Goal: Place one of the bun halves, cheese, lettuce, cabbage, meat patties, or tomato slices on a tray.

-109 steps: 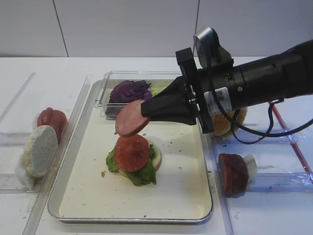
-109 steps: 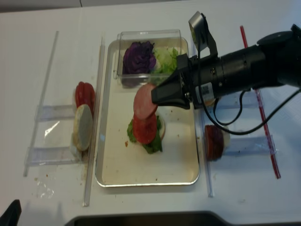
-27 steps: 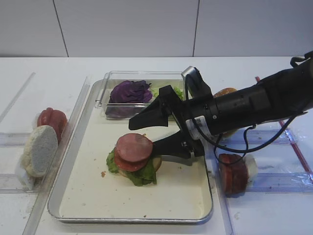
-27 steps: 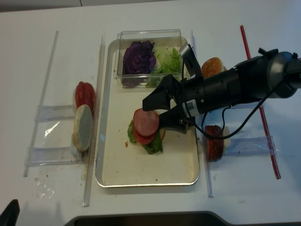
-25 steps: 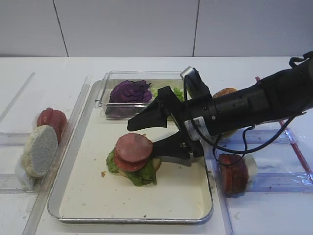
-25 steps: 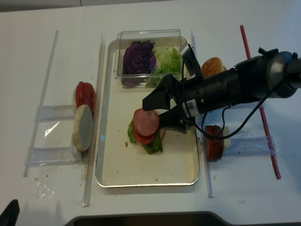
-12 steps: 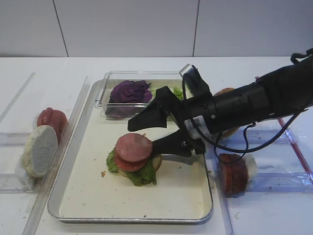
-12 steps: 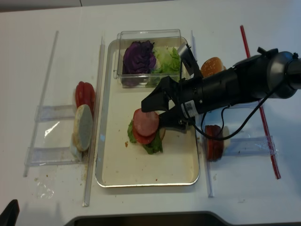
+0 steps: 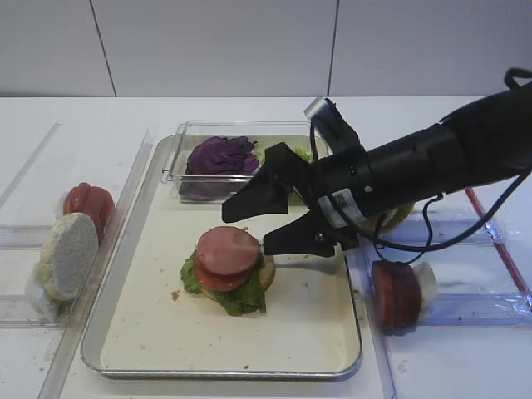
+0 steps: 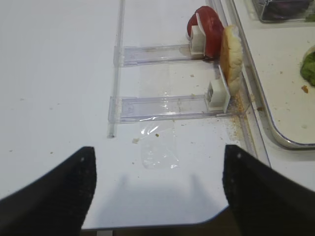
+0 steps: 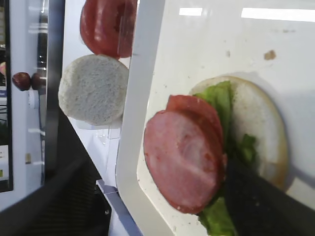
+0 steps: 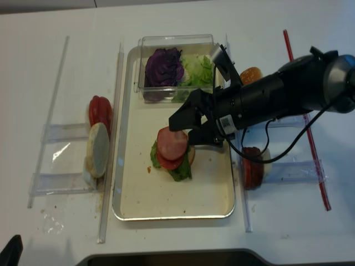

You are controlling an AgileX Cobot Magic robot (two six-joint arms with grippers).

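Observation:
A meat patty (image 9: 228, 249) (image 12: 173, 143) (image 11: 182, 160) lies on top of a stack on the tray (image 9: 291, 328). Under it are a tomato slice (image 9: 218, 278), lettuce (image 9: 239, 297) and a pale bun half (image 11: 258, 123). My right gripper (image 9: 247, 230) (image 12: 183, 133) hovers open just right of the stack. One finger is above the patty and one beside it, and neither touches it. My left gripper (image 10: 157, 191) stands open over the bare white table, left of the tray, with nothing between its fingers.
A clear box (image 9: 179, 162) at the tray's far end holds purple cabbage (image 9: 221, 155) and more lettuce. Left racks carry tomato slices (image 9: 87, 202) and a pale bun half (image 9: 68, 253). On the right stand meat patties (image 9: 395, 295), a sesame bun (image 12: 250, 74) and a red strip (image 12: 308, 133).
The patty, earlier held above the stack, now rests on the tomato slice. In the last second my open right gripper has lifted slightly and drawn back to the right.

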